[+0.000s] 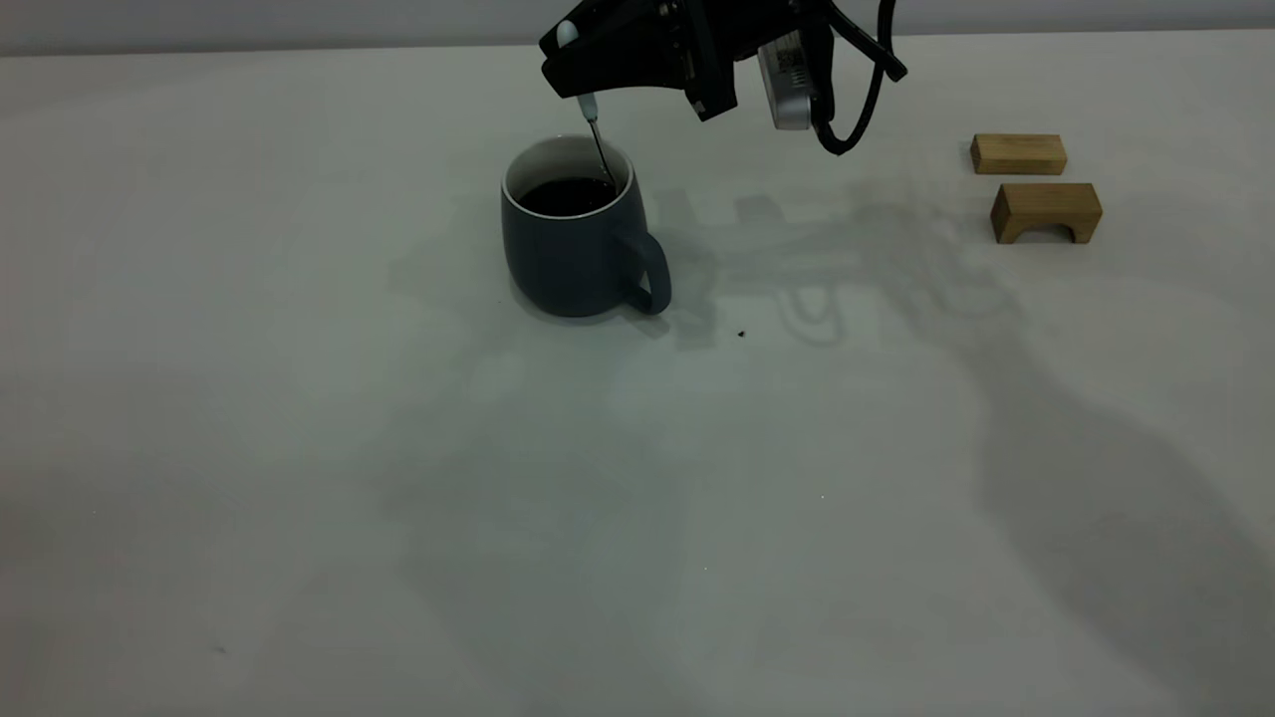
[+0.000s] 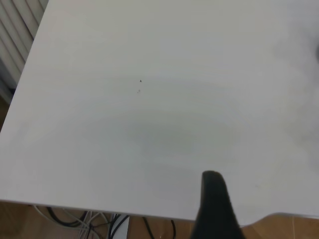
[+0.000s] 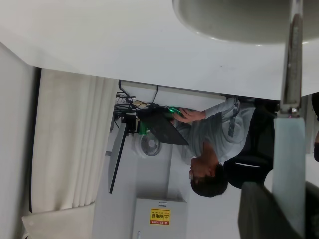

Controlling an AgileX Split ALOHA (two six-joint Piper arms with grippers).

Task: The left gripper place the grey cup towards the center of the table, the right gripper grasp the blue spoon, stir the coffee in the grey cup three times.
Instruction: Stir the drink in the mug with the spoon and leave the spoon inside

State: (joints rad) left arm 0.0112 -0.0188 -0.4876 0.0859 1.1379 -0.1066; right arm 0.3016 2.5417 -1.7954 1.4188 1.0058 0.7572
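Observation:
The grey cup [image 1: 573, 249] stands upright a little left of the table's [image 1: 299, 448] middle at the far side, its handle towards the near right. Dark coffee [image 1: 564, 196] fills it. My right gripper [image 1: 578, 65] hangs just above the cup, shut on the blue spoon [image 1: 590, 104], whose metal neck slants down into the coffee. In the right wrist view the pale handle of the blue spoon [image 3: 289, 164] runs between the fingers [image 3: 264, 214] of the right gripper [image 3: 290, 219] towards the cup's rim [image 3: 234, 31]. My left gripper [image 2: 247, 204] is parked over the table's edge, open, with one finger [image 2: 214, 204] showing.
Two tan wooden blocks [image 1: 1018, 154] [image 1: 1046, 211] lie at the far right. A tiny dark speck [image 1: 742, 334] sits right of the cup. A seated person [image 3: 214, 144] at a laptop is beyond the table. Cables [image 2: 99, 219] hang below the table's edge.

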